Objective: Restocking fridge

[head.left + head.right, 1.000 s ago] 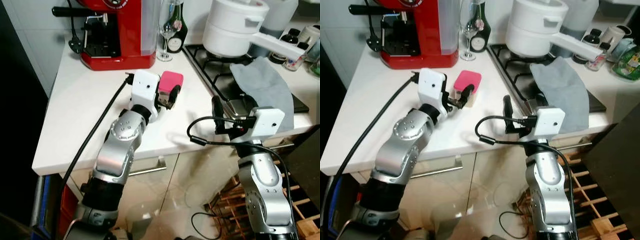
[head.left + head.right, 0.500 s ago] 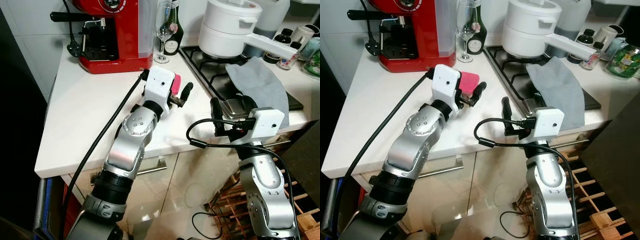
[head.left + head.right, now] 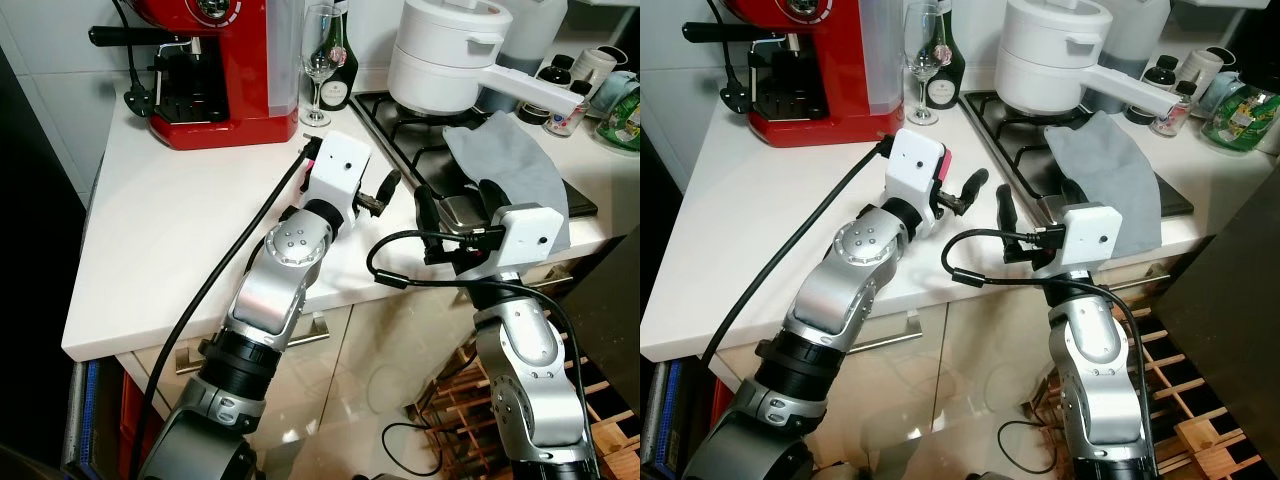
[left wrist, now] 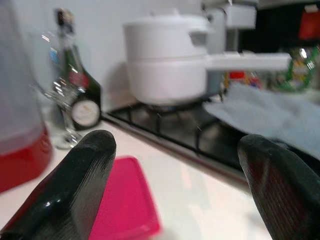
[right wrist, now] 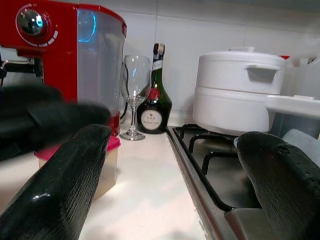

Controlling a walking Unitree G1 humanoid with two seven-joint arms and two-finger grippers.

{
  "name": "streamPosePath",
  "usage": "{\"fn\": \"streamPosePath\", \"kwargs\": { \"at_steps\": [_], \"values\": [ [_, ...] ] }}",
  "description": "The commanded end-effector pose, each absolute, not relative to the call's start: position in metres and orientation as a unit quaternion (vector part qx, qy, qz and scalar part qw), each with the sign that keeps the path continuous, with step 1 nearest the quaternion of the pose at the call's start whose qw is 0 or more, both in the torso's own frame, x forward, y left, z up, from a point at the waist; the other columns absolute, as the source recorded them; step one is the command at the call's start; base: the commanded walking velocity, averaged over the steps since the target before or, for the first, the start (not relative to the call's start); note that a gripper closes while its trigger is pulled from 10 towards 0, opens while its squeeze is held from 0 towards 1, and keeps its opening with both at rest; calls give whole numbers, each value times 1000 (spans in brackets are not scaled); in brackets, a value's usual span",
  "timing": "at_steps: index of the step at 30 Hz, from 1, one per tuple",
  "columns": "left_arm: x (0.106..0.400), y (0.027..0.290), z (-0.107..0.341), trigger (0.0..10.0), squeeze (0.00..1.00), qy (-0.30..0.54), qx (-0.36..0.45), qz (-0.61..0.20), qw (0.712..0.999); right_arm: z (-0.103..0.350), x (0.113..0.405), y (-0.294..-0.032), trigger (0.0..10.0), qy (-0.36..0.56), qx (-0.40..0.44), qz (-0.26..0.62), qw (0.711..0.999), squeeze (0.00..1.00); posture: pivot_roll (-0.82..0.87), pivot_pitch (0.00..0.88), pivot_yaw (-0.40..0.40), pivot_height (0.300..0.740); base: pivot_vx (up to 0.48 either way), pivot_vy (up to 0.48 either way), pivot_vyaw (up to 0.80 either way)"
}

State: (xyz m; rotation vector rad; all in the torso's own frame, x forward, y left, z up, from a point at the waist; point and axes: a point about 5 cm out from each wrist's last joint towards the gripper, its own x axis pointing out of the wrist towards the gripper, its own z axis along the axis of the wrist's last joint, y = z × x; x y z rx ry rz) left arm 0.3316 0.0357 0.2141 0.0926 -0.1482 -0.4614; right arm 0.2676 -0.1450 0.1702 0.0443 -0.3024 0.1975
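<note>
1. Left jaws (image 4: 170,192) spread wide over the pink-lidded box (image 4: 125,200), which sits on the desk (image 3: 170,230) below and ahead, off towards the left finger.
2. Right jaws (image 5: 170,190) also apart, box beyond one finger.
3. Best move: shift left to line up, then lower and close across the box's sides.

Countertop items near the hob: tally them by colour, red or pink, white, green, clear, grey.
Red or pink: 2, coffee machine, pink-lidded container
White: 1, lidded pot
Green: 1, bottle
Clear: 1, wine glass
Grey: 1, cloth
Total: 6
</note>
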Motion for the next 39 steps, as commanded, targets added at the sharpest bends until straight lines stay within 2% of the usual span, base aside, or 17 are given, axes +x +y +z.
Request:
{"fn": "streamPosePath", "kwargs": {
  "at_steps": [1,2,4,9,19,25,34,39],
  "values": [
    [331,50,224,10000,0,-104,23,-203,973,175,273,-145,10000,-154,13,99,983,0,-7,0,-42,740,0,0,0],
    [331,50,224,10000,0,-104,23,-203,973,175,273,-145,10000,-154,13,99,983,0,-7,0,-42,740,0,0,0],
    [330,67,230,10000,0,-130,8,-171,977,178,276,-142,10000,-160,6,107,981,0,3,0,-55,740,0,0,325],
    [325,78,234,10000,0,-153,-4,-152,976,179,278,-141,10000,-161,4,113,980,0,14,0,-67,740,0,-178,615],
    [316,63,234,10000,0,-161,-11,-187,969,180,279,-140,10000,-167,2,119,979,0,7,0,-72,740,0,-465,149],
    [317,63,233,10000,0,-160,-8,-192,968,180,277,-142,10000,-169,-2,115,979,0,-2,0,-67,740,0,0,0],
    [322,67,208,10000,0,-100,51,-194,975,176,276,-141,10000,-166,-5,115,979,0,6,0,-59,740,0,0,0],
    [327,67,188,10000,0,-66,53,-196,977,176,276,-138,10000,-166,-4,117,979,0,11,0,-55,740,0,0,0]
  ]
}}
